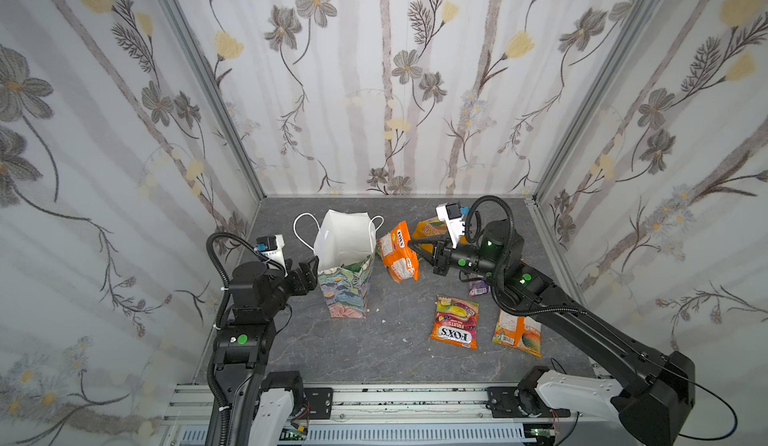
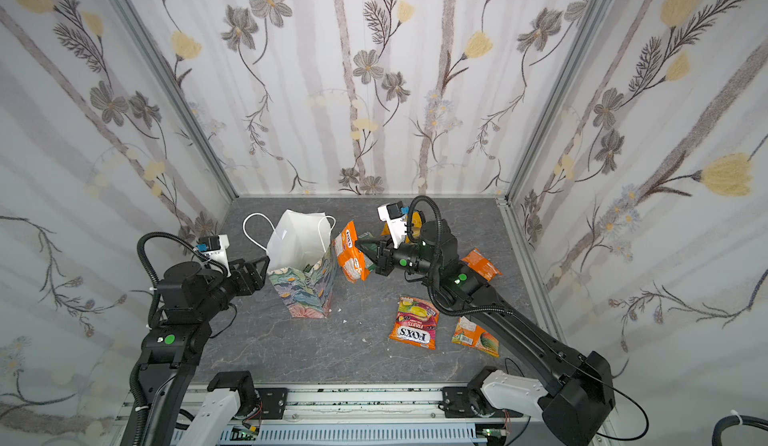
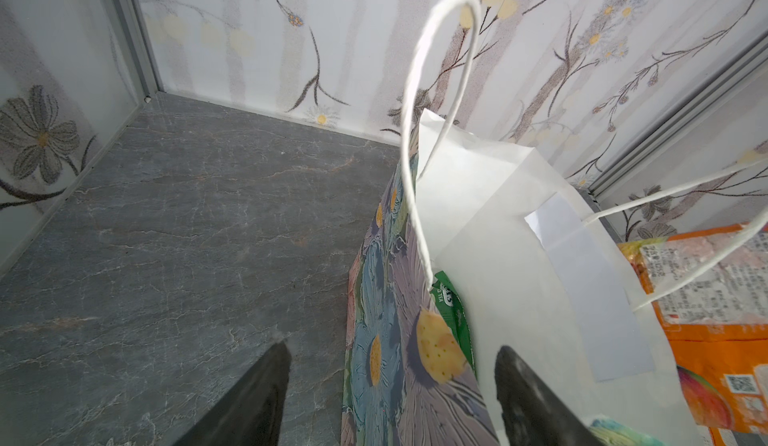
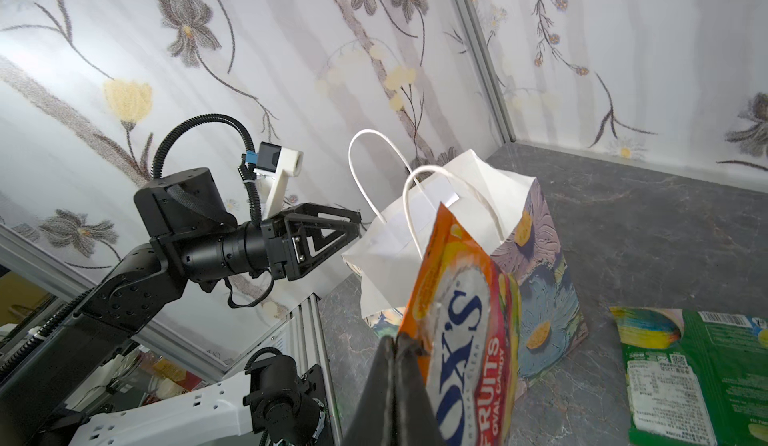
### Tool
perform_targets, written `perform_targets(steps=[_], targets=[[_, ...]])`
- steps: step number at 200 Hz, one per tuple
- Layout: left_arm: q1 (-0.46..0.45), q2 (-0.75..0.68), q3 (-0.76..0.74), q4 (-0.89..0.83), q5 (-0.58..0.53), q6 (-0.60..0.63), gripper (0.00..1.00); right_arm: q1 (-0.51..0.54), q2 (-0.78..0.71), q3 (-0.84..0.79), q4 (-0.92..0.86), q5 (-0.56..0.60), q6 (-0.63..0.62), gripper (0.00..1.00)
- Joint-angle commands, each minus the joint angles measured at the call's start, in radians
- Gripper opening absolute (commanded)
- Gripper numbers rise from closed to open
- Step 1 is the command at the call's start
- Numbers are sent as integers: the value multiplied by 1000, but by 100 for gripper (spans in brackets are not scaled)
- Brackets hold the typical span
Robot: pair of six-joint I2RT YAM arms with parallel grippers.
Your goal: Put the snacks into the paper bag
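1. Right pincer (image 1: 415,246): clenched on one edge of an orange FOX'S packet (image 1: 398,252), which hangs clear of the table (image 1: 374,352).
2. Paper bag (image 1: 347,290): upright with its mouth open, just ahead of the pincer tips. The held packet is beside the rim, not over it.
3. Left pincer (image 3: 395,352): beyond the bag, jaws apart beside its rim, both fingers outside, gripping nothing.
4. Green packet (image 3: 451,302): already inside the bag, against one wall.
5. Flat FOX'S packet (image 1: 455,321) and mango packet (image 1: 517,333): on the table behind the pincer, beside its arm. Purple packet (image 1: 478,286): beneath its wrist.
6. Step in hand, as judged: transfer of the held packet. The next move calls for lifting it over the rim, clear of the cord handle (image 4: 415,198), then letting go.
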Motion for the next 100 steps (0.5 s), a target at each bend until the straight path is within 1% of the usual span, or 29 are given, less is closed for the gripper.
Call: perform_targets(steps=[1, 40, 52, 80, 100], targets=[[-1, -1, 3, 23, 2, 2, 77, 0, 19, 72, -11, -12, -54, 0], [-1, -2, 3, 22, 2, 2, 77, 0, 66, 213, -52, -11, -90, 0], [-1, -2, 2, 21, 2, 2, 77, 0, 80, 245, -91, 40, -101, 0], [-2, -11, -1, 24, -2, 1, 77, -10, 110, 256, -277, 205, -163, 0], [-2, -8, -2, 24, 4, 1, 77, -20, 103, 234, -401, 312, -179, 22]])
